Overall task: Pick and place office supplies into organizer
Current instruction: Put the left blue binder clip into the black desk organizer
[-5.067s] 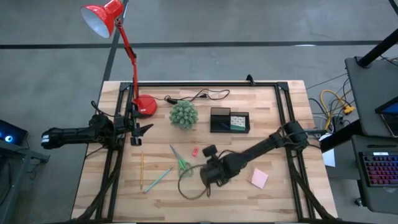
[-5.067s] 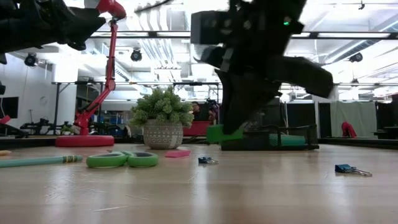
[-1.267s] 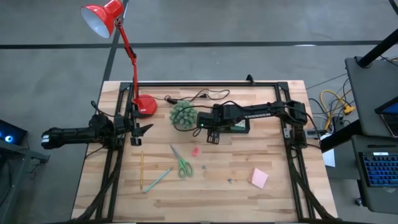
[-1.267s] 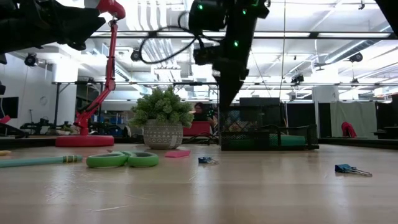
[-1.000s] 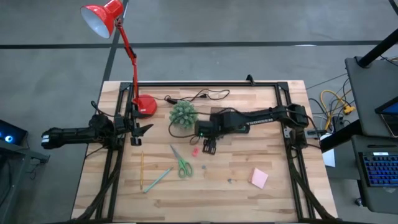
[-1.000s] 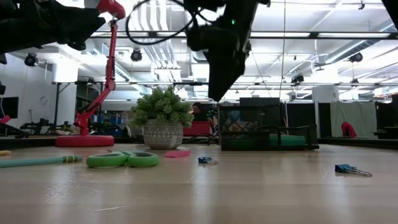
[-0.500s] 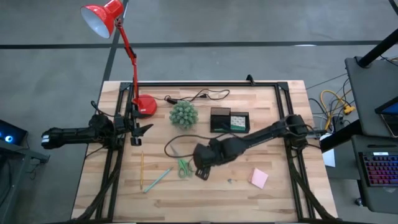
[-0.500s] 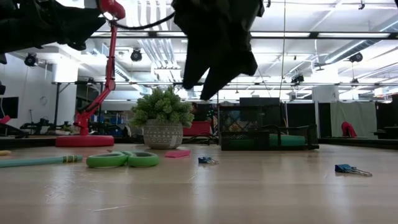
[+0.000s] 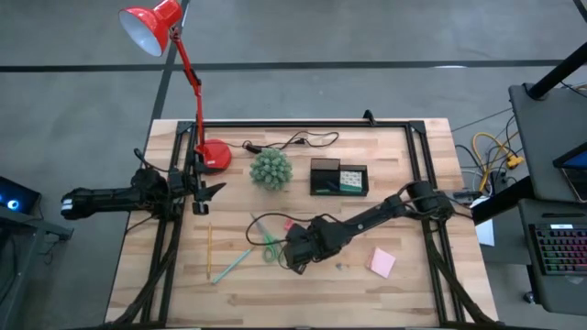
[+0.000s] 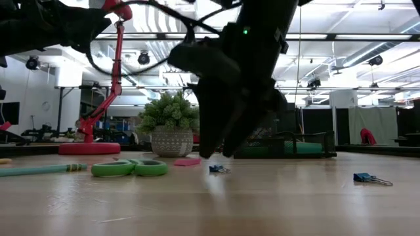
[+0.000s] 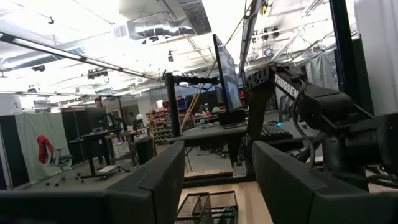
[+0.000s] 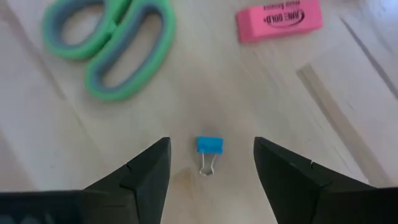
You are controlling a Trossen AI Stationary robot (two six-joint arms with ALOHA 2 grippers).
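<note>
A small blue binder clip [image 12: 209,146] lies on the wooden table. My right gripper [image 12: 210,143] hangs open just above it, pointing down, one finger on each side and touching nothing; the low view shows the fingertips [image 10: 207,155] a little above the clip [image 10: 218,169]. Green-handled scissors [image 9: 269,243] and a pink eraser [image 12: 278,20] lie just beyond. A yellow pencil [image 9: 209,252], a light green pen [image 9: 234,264] and a pink sticky-note pad [image 9: 382,263] rest flat on the table. The black organizer [image 9: 338,178] stands at the far middle. My left gripper [image 9: 209,191] waits open at the left edge.
A round green plant [image 9: 271,170] stands left of the organizer. The red lamp's base [image 9: 215,154] and its black cord [image 9: 293,141] lie at the far left. A second binder clip [image 10: 371,177] lies near the sticky pad. Black frame rails [image 9: 422,174] run along the table's sides.
My right gripper has swung from beside the plant and organizer toward the table's near edge. It has come down over the blue binder clip, now open. Nothing on the table has moved.
</note>
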